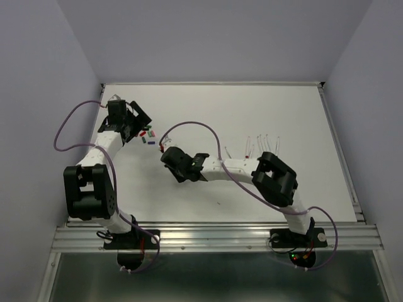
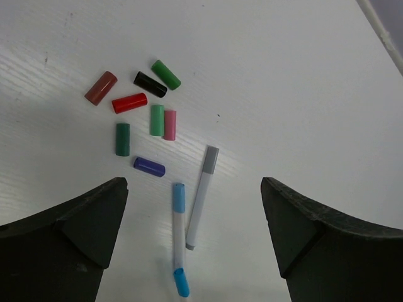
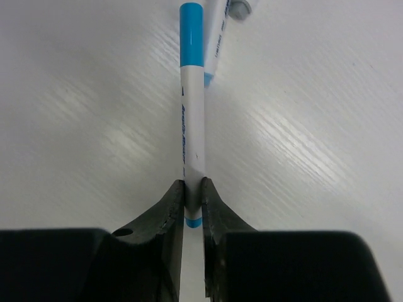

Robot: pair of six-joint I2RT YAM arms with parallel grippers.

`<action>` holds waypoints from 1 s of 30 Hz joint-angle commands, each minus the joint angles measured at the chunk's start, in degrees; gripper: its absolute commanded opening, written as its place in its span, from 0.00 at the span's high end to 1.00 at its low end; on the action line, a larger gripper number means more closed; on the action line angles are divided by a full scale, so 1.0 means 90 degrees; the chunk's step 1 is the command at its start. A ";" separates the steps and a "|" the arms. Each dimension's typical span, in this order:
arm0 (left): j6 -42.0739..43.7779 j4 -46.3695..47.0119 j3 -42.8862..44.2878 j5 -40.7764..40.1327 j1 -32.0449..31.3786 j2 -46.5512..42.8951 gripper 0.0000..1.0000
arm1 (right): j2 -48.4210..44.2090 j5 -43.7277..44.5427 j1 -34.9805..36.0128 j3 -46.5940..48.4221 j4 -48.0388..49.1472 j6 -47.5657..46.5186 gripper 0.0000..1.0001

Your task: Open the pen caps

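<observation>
My right gripper [image 3: 193, 185] is shut on the white barrel of a light-blue pen [image 3: 192, 126], near its tail. The pen is held just off the table and its light-blue cap [image 3: 191, 34] points away from the gripper. In the left wrist view another light-blue pen [image 2: 179, 229] lies beside a grey-capped pen [image 2: 200, 201]. My left gripper [image 2: 194, 182] hangs open above both, holding nothing. Loose pen caps lie just beyond them: maroon [image 2: 101, 87], red [image 2: 130, 102], black [image 2: 150, 84], green [image 2: 165, 74], light green [image 2: 157, 120], pink [image 2: 170, 124], dark green [image 2: 123, 139] and purple [image 2: 149, 166].
In the top view the two grippers [image 1: 140, 123] [image 1: 165, 151] are close together at the table's left centre, beside the caps [image 1: 148, 133]. Several thin bare pens [image 1: 258, 143] lie to the right, behind the right arm's elbow [image 1: 274, 176]. The table's rim [image 1: 340, 145] runs along the right.
</observation>
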 commanded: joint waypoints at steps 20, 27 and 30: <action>-0.0310 0.2087 0.0092 0.2785 -0.1555 -0.0663 0.06 | -0.3930 -0.2835 -0.2017 -0.2965 0.2603 0.0130 0.99; -0.0242 0.1951 0.0307 0.2599 -0.1721 -0.0506 0.13 | -0.3950 -0.2815 -0.2143 -0.2965 0.2779 0.0208 0.99; -0.0212 0.1872 0.0318 0.2580 -0.1780 -0.0486 0.18 | -0.3834 -0.2698 -0.2144 -0.2771 0.2847 0.0179 0.99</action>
